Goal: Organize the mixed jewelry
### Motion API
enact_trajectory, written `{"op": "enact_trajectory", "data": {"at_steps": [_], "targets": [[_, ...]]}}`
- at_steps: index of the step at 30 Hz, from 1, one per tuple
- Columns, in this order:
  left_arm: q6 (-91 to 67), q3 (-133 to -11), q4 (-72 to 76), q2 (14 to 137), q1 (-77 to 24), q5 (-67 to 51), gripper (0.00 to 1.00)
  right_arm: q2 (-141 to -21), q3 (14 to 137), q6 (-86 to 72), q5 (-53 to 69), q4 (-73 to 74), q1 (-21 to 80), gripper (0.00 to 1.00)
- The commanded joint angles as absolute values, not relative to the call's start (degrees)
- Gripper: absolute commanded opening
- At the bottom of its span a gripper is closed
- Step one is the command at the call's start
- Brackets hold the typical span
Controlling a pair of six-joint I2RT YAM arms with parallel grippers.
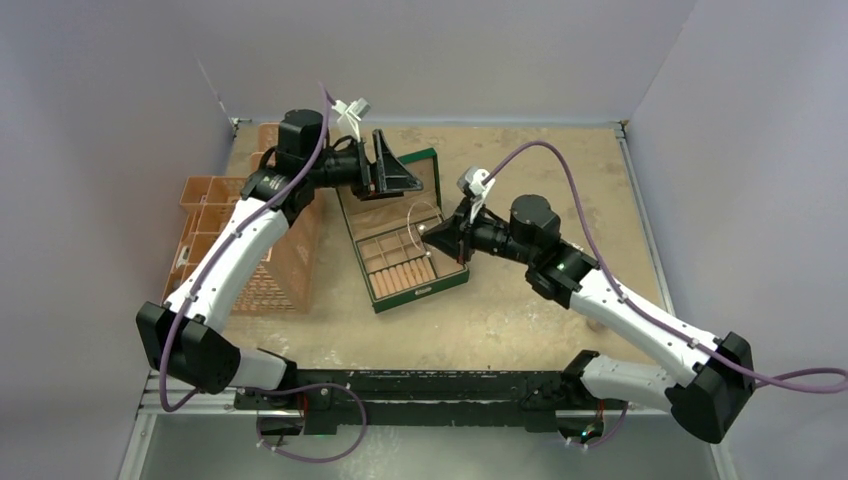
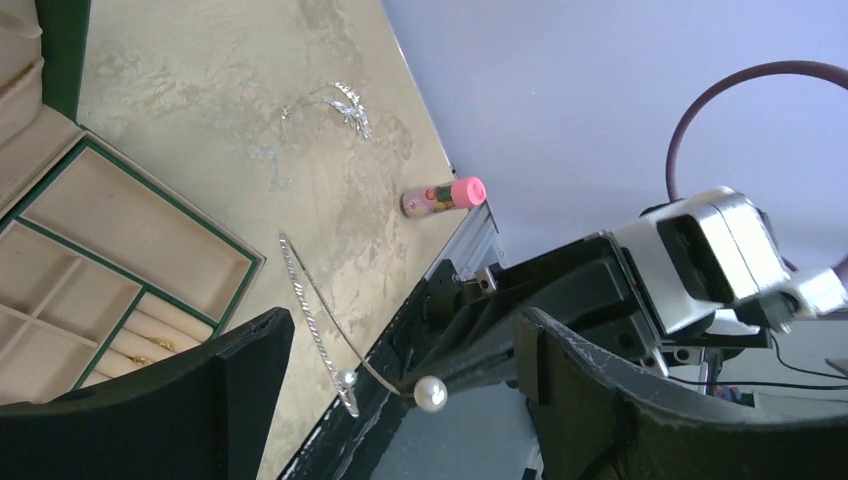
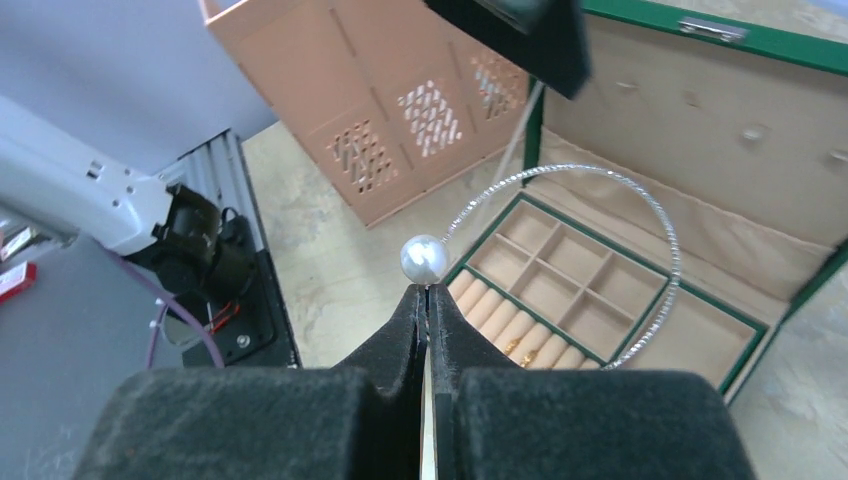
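Right wrist shows right gripper [image 3: 428, 300] pinching hoop [image 3: 668, 250] by one end above box [image 3: 790, 50], left gripper [image 2: 400, 330] spread nearby; thin grip may let hoop swing, slip, or snag a divider [image 3: 560, 275] when lowered.

Both arms are angling inward toward each other, the left gripper [image 2: 400, 335] gaping wide, the right gripper [image 3: 428, 297] pinching shut.
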State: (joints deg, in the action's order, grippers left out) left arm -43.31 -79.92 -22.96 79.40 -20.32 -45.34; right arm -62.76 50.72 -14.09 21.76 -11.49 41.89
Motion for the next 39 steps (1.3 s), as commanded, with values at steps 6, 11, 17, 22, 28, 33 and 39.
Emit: {"op": "enact_trajectory", "data": {"at_steps": [6,11,17,22,28,33,39], "targets": [[-35.53,-77.60,-26.14,79.18,-20.21,-46.10,0.82,-65.84,56.42,-8.75,24.97,-12.70,44.73,0.00],[-34.40,-75.35,-27.21,79.14,-20.21,-44.16,0.81,-67.27,56.69,-7.95,25.59,-13.19,45.07,0.00],[-35.12,-74.44,-26.58,80.42,-20.21,-46.12,0.59,-70.37,57.79,-6.49,25.42,-13.05,45.26,0.00],[-34.99,-74.44,-27.46,81.32,-20.21,-45.56,0.47,-71.34,57.93,-6.41,25.67,-13.95,45.51,0.00],[-35.37,-74.33,-26.89,81.37,-20.21,-45.69,0.27,-72.01,58.01,-6.42,25.57,-14.06,45.61,0.00],[-35.34,-74.18,-25.92,80.46,-20.21,-44.74,0.00,-72.30,58.01,-6.62,25.30,-14.24,45.62,0.00],[-35.26,-72.70,-21.86,78.16,-20.21,-45.33,0.00,-73.87,59.75,-8.24,22.73,-12.68,45.62,0.19]]}}
